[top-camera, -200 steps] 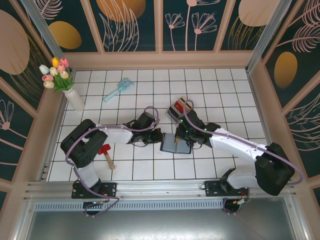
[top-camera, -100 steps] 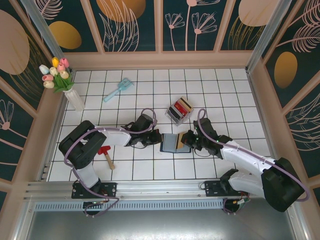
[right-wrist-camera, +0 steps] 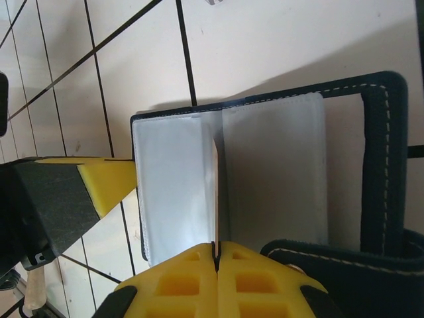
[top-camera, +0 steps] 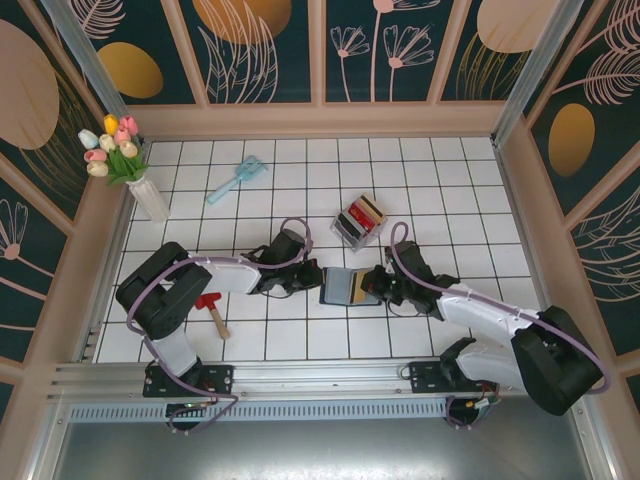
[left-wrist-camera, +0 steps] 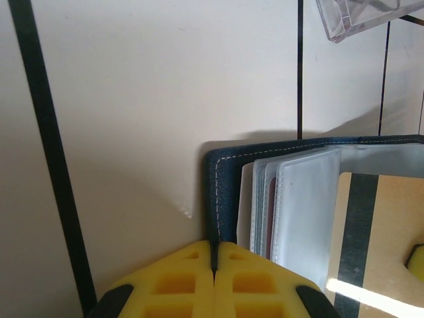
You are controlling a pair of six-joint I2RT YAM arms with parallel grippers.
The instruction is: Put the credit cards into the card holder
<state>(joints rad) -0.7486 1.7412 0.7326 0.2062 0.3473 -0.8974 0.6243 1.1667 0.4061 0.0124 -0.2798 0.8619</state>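
**Open card holder pinned between both tools, one card in the right tool**

Top external view: The card holder [top-camera: 336, 288] lies open on the white-tiled counter [top-camera: 450, 190], near the middle. Its long axis runs left to right, slightly tilted. The left tool [top-camera: 312, 279] is at its left end and the right tool [top-camera: 376, 286] at its right end. A tan-gold credit card [top-camera: 358, 286] lies over the right half. Beyond the holder, apart from it, a clear rack [top-camera: 343, 230] holds more credit cards [top-camera: 364, 213], red, dark and tan, standing on edge.

Left wrist view: The yellow fingers of the left tool [left-wrist-camera: 213, 268] are pressed together on the stitched navy edge of the card holder [left-wrist-camera: 222, 179], and that edge runs straight up from the seam between them. Clear sleeves [left-wrist-camera: 301, 205] fan out to the right of it. The tan-gold credit card [left-wrist-camera: 384, 225] lies past them, its dark stripe parallel to the stitched edge. A corner of the clear rack [left-wrist-camera: 358, 14] shows at top right.

Right wrist view: The right tool [right-wrist-camera: 216, 268] pinches the tan-gold credit card [right-wrist-camera: 216, 185]. The card is seen edge-on as a thin line pointing straight away from the fingers, between two clear sleeves [right-wrist-camera: 172, 185]. The navy border of the card holder [right-wrist-camera: 379, 146] frames the right side. The left tool [right-wrist-camera: 116, 175] touches the holder's left edge.
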